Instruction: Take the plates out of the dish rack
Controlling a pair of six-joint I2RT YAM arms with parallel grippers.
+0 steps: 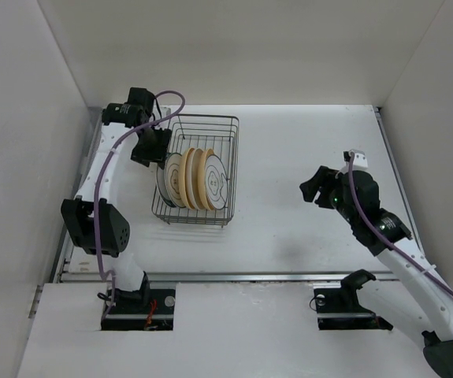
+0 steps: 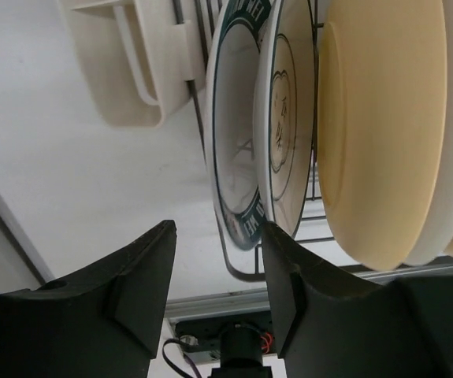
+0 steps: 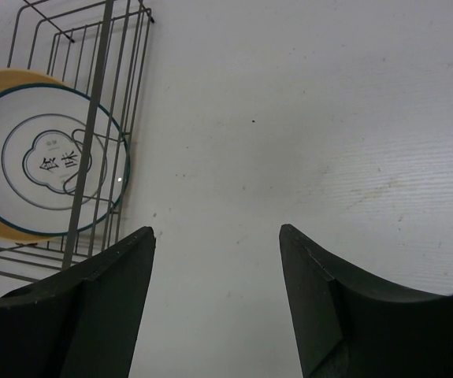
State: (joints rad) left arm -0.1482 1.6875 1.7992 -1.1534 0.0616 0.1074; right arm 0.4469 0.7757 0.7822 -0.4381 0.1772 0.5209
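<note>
The dark wire dish rack [image 1: 207, 117] stands left of centre and holds several plates upright on edge: white ones with a dark lettered rim [image 1: 170, 179] at the left, yellow-tan ones [image 1: 191, 178] in the middle, and a white one [image 1: 217, 183] facing right. My left gripper [image 1: 160, 154] is open at the rack's left side. In the left wrist view it [image 2: 217, 256] sits just short of the outermost white plate's rim [image 2: 238, 157], with a yellow plate [image 2: 376, 134] beside. My right gripper [image 1: 313, 189] is open and empty over the table, its view [image 3: 217, 230] facing the rack [image 3: 100, 94].
A cream plastic holder [image 2: 131, 71] hangs on the rack's side near my left gripper. White walls enclose the table [image 1: 289, 150] on the left, back and right. A metal rail [image 1: 250, 276] runs along the near edge.
</note>
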